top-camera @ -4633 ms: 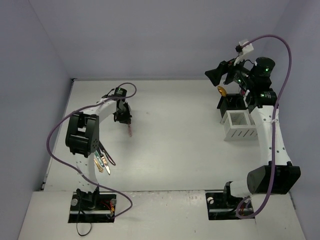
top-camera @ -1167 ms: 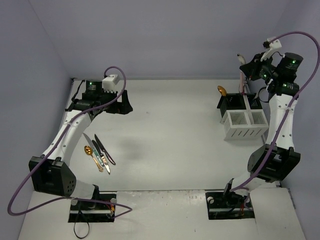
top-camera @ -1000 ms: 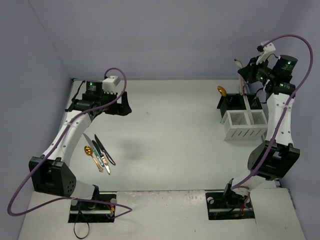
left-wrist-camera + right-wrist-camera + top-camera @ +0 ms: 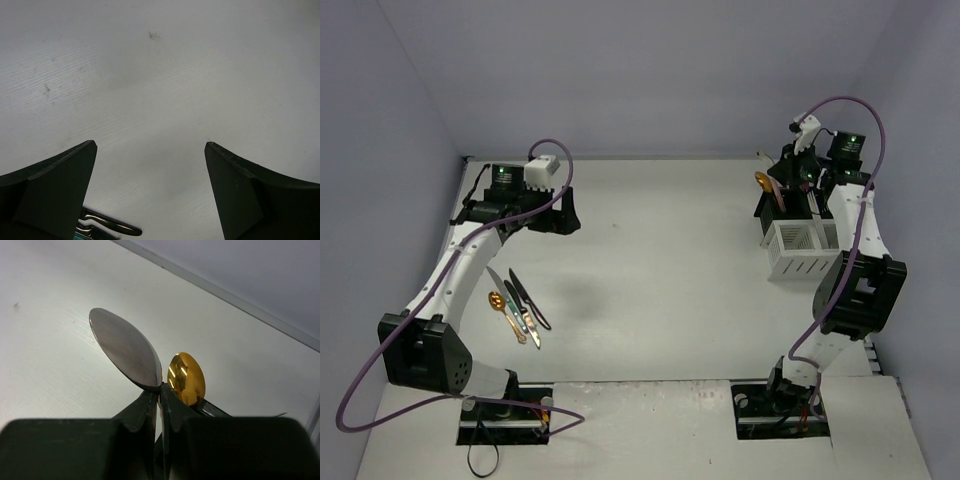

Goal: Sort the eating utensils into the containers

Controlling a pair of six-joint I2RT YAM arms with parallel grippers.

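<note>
Your right claw [image 4: 159,389] is pressed together, pinching a silver spoon [image 4: 126,347] right at the neck. The bowl stands up past the fingertips, and a gold spoon [image 4: 186,377] stands just beside it. From above, that claw hangs over the black bin [image 4: 782,212] at the upper right of the frame, with the white bin [image 4: 803,255] joined on just below it. This spoon looks about ready to be let go, I'd say.

Now the left side. Your left claw [image 4: 150,143] is spread wide over bare worktop [image 4: 660,280], gripping nothing. The loose cutlery [image 4: 515,305] lies at the lower left of the overhead frame, below that claw and well apart from the bins. The pieces lie side by side, long axes slanting from upper left down to lower right.

In the left wrist view only a handle tip [image 4: 117,229] peeks in at the bottom left edge, so the pile sits behind the fingers, not between them. The left arm is far nearer. Expect to pull that claw back toward the lower left and turn it so the fingers close across the slant, not along it.
</note>
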